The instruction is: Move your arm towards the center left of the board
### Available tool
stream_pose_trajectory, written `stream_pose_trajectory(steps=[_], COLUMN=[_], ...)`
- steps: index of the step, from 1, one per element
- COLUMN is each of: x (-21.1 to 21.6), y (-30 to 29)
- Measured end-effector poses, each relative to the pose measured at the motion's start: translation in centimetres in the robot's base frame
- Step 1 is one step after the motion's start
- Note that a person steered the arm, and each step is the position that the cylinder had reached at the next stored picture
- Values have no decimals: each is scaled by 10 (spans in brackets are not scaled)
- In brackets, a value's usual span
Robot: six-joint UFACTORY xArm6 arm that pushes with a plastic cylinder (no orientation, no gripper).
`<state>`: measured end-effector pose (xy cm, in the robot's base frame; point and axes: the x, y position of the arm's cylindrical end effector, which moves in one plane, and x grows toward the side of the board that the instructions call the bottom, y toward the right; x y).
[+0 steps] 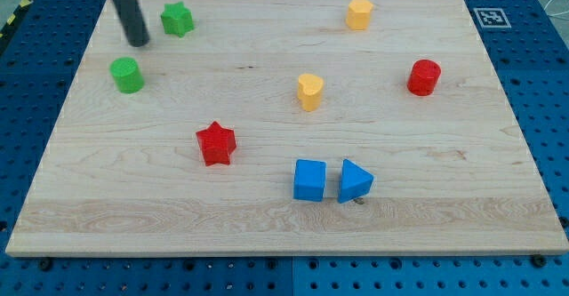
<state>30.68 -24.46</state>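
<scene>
My tip (139, 42) rests on the wooden board (267, 234) near its upper left corner. It stands just left of the green star (178, 18) and just above the green cylinder (127, 75), touching neither. The rod rises from the tip to the view's top edge. A red star (215, 143) lies left of centre, well below the tip.
A yellow heart (309, 91) lies at the centre and a yellow hexagonal block (359, 14) at the top. A red cylinder (424, 76) is on the right. A blue cube (309, 180) and a blue triangular block (354, 181) lie side by side at lower centre.
</scene>
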Motion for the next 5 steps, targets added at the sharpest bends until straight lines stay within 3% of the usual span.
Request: stream_pose_trajectory(steps=[2,5], x=[37,50], y=[-51,-53])
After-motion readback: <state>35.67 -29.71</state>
